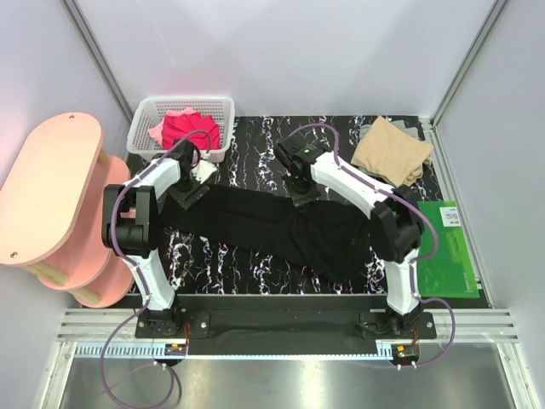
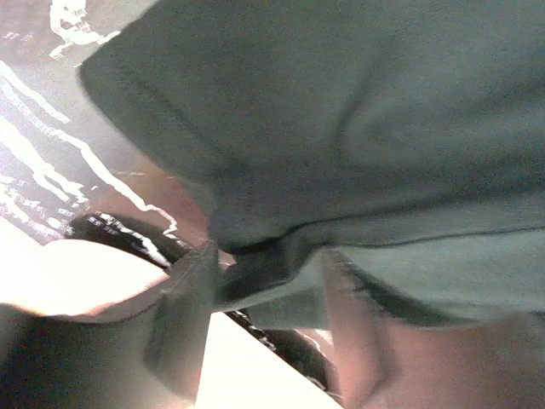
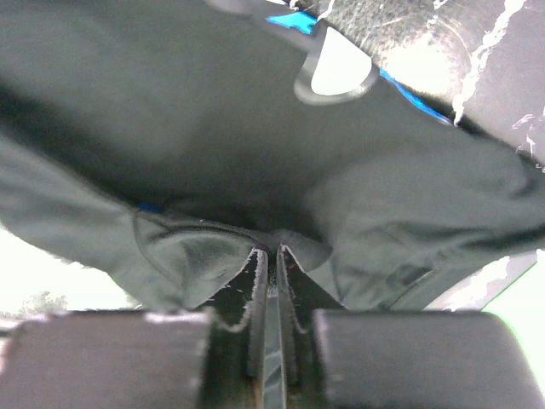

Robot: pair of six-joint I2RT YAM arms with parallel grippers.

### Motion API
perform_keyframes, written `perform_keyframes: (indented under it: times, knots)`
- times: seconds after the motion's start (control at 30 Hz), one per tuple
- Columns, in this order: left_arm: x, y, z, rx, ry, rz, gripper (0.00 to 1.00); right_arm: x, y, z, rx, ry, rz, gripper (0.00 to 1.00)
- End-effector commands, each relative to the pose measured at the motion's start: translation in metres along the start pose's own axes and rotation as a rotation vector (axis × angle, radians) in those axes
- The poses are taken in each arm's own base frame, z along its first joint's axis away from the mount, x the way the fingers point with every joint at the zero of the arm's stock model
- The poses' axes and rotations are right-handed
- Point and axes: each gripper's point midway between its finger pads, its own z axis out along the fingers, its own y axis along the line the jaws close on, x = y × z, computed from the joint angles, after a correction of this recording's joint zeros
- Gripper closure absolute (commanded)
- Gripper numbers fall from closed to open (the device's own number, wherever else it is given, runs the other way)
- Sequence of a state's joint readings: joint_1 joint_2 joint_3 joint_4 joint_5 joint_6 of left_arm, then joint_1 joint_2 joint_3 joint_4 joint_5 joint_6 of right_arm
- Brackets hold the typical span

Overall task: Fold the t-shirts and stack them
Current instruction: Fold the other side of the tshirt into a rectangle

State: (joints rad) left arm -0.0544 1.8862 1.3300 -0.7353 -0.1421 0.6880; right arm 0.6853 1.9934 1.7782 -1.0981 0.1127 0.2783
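A large black t-shirt [image 1: 272,226] lies stretched across the middle of the dark marbled table. My right gripper [image 1: 298,186] sits at its far edge, and in the right wrist view this gripper [image 3: 274,252] is shut, pinching a fold of the black t-shirt [image 3: 255,145]. My left gripper [image 1: 192,182] is at the shirt's far left end. In its wrist view the blurred fingers [image 2: 183,315] stand apart, with a hem of the black t-shirt [image 2: 358,128] hanging loose between them. A tan t-shirt [image 1: 392,152] lies folded at the far right. Red and pink t-shirts [image 1: 187,128] fill the basket.
A white mesh basket [image 1: 146,119] stands at the far left of the table. A flat green board [image 1: 451,247] lies along the right edge. A pink three-tier shelf [image 1: 47,196] stands beside the table on the left. Grey walls close in the back and sides.
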Motion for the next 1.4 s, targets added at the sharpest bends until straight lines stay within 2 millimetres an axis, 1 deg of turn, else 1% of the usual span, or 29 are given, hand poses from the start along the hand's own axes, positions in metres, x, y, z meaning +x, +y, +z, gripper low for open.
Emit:
perform_keyframes:
  times: [0.0, 0.07, 0.1, 0.17, 0.2, 0.27, 0.3, 0.33, 0.37, 0.4, 0.53, 0.6, 0.63, 0.67, 0.7, 0.73, 0.77, 0.8, 0.83, 0.87, 0.9, 0.97, 1.0, 1.03, 1.1, 1.13, 1.2, 1.23, 1.37]
  knots:
    - [-0.002, 0.03, -0.006, -0.17, -0.015, 0.006, 0.08, 0.0, -0.006, 0.028, 0.025, 0.069, -0.019, 0.8]
    - [0.001, 0.032, -0.009, -0.194, -0.019, 0.01, 0.01, -0.001, -0.011, 0.037, 0.041, 0.078, 0.004, 0.73]
    - [0.001, 0.035, -0.017, -0.214, -0.032, 0.005, 0.01, -0.001, -0.014, 0.039, 0.046, 0.079, 0.017, 0.61]
    - [0.002, 0.036, -0.025, -0.23, -0.042, 0.003, 0.01, -0.006, -0.02, 0.039, 0.063, 0.058, 0.051, 0.5]
    - [0.0, 0.039, -0.038, -0.252, -0.063, -0.003, 0.01, -0.01, -0.028, 0.038, 0.102, 0.039, 0.06, 0.42]
    - [-0.001, 0.031, -0.049, -0.256, -0.084, 0.01, 0.01, -0.017, -0.035, 0.032, 0.146, 0.003, 0.082, 0.38]
    - [-0.005, 0.028, -0.066, -0.273, -0.123, 0.01, 0.01, -0.022, -0.039, 0.029, 0.171, -0.017, 0.082, 0.36]
    - [-0.002, 0.018, -0.071, -0.257, -0.125, 0.014, 0.01, -0.026, -0.042, 0.025, 0.184, -0.034, 0.09, 0.32]
    - [-0.01, 0.003, -0.078, -0.247, -0.149, 0.047, 0.01, -0.028, -0.044, 0.023, 0.195, -0.047, 0.09, 0.31]
    - [-0.013, -0.004, -0.094, -0.262, -0.186, 0.053, 0.01, -0.032, -0.05, 0.021, 0.23, -0.064, 0.092, 0.3]
    - [-0.021, -0.057, -0.107, -0.175, -0.251, 0.096, 0.01, -0.026, -0.06, 0.007, 0.272, -0.082, 0.118, 0.3]
    - [-0.019, -0.071, -0.101, -0.112, -0.25, 0.095, 0.01, -0.01, -0.062, 0.009, 0.269, -0.068, 0.144, 0.3]
    - [-0.017, -0.078, -0.095, -0.081, -0.242, 0.093, 0.01, -0.008, -0.061, -0.004, 0.24, -0.093, 0.165, 0.3]
    - [-0.013, -0.083, -0.085, -0.06, -0.212, 0.101, 0.01, 0.01, -0.06, 0.0, 0.23, -0.06, 0.173, 0.3]
    - [-0.008, -0.088, -0.075, -0.044, -0.187, 0.108, 0.01, 0.015, -0.051, -0.001, 0.166, -0.063, 0.206, 0.3]
    - [-0.005, -0.088, -0.068, -0.037, -0.167, 0.111, 0.01, 0.019, -0.047, -0.016, 0.12, -0.096, 0.228, 0.3]
    - [-0.001, -0.09, -0.057, -0.025, -0.138, 0.111, 0.01, 0.04, -0.042, -0.011, 0.078, -0.047, 0.24, 0.3]
    - [-0.002, -0.089, -0.051, -0.016, -0.137, 0.106, 0.01, 0.041, -0.035, -0.024, 0.016, -0.084, 0.279, 0.3]
    - [0.001, -0.084, -0.046, -0.012, -0.126, 0.087, 0.01, 0.049, -0.029, -0.026, -0.029, -0.078, 0.293, 0.3]
    - [0.001, -0.081, -0.04, -0.002, -0.112, 0.076, 0.01, 0.067, -0.017, -0.02, -0.102, -0.033, 0.302, 0.3]
    - [0.001, -0.076, -0.036, -0.003, -0.107, 0.067, 0.01, 0.073, -0.012, -0.03, -0.157, -0.044, 0.332, 0.3]
    - [0.007, -0.068, -0.025, 0.0, -0.074, 0.045, 0.01, 0.097, 0.001, -0.026, -0.245, 0.008, 0.361, 0.3]
    - [0.009, -0.065, -0.021, -0.001, -0.067, 0.045, 0.01, 0.101, 0.007, -0.034, -0.294, 0.001, 0.403, 0.3]
    - [0.013, -0.06, -0.018, -0.014, -0.052, 0.035, 0.01, 0.12, 0.01, -0.026, -0.318, 0.044, 0.416, 0.3]
    - [0.017, -0.057, -0.009, -0.023, -0.034, 0.033, 0.01, 0.127, 0.023, -0.03, -0.409, 0.052, 0.448, 0.31]
    - [0.02, -0.056, -0.006, -0.026, -0.026, 0.031, 0.01, 0.14, 0.022, -0.023, -0.406, 0.084, 0.457, 0.31]
    - [0.021, -0.057, -0.003, -0.029, -0.023, 0.03, 0.01, 0.143, 0.032, -0.021, -0.466, 0.106, 0.478, 0.31]
    - [0.022, -0.057, -0.003, -0.028, -0.022, 0.03, 0.01, 0.154, 0.034, -0.015, -0.477, 0.136, 0.489, 0.32]
    - [0.021, -0.053, -0.009, -0.048, -0.03, 0.029, 0.01, 0.158, 0.042, -0.006, -0.519, 0.165, 0.518, 0.32]
